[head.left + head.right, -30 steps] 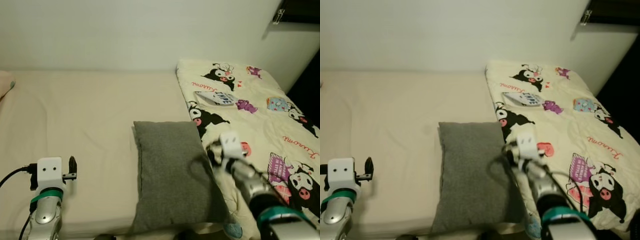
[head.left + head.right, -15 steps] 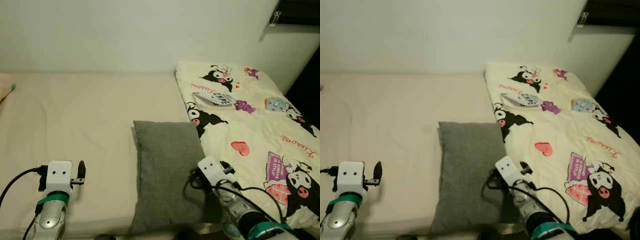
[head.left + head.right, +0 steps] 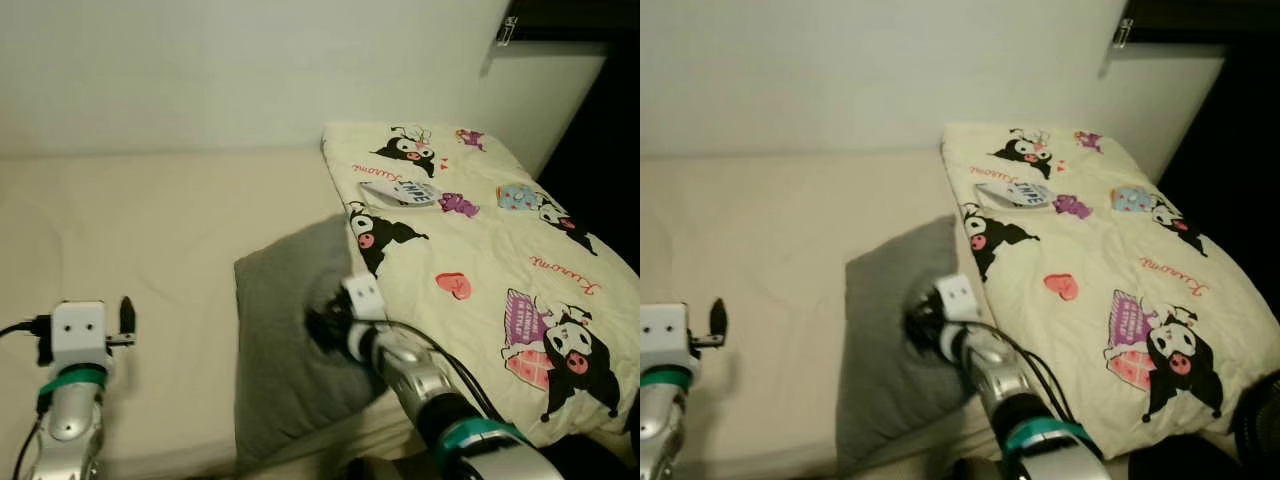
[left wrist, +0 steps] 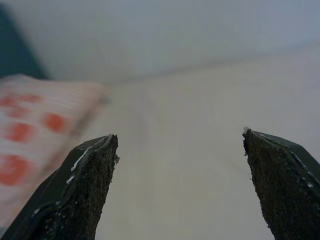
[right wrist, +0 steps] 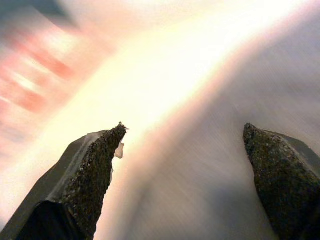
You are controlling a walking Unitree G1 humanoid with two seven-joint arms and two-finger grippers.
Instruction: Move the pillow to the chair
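Observation:
A grey pillow (image 3: 268, 345) lies on the cream bed sheet (image 3: 150, 230), against the edge of a cartoon-print quilt (image 3: 480, 250). My right gripper (image 3: 322, 326) reaches from the right over the pillow's middle, low on the fabric, which bunches up around it. In the blurred right wrist view the right gripper (image 5: 185, 135) is open, with grey pillow cloth (image 5: 220, 190) below and between the fingers. My left gripper (image 3: 122, 318) hovers over bare sheet to the pillow's left, open, with nothing between its fingertips (image 4: 90, 165).
A white wall (image 3: 250, 70) runs behind the bed. The quilt covers the bed's right part, with a dark gap (image 3: 600, 140) beyond it. A pale cushion (image 4: 30, 125) with orange-red spots lies at the sheet's far end in the left wrist view.
The camera has swung, shifting the scene left. My right gripper has moved left from the pillow's right edge onto its middle, and the pillow's right side has bunched up.

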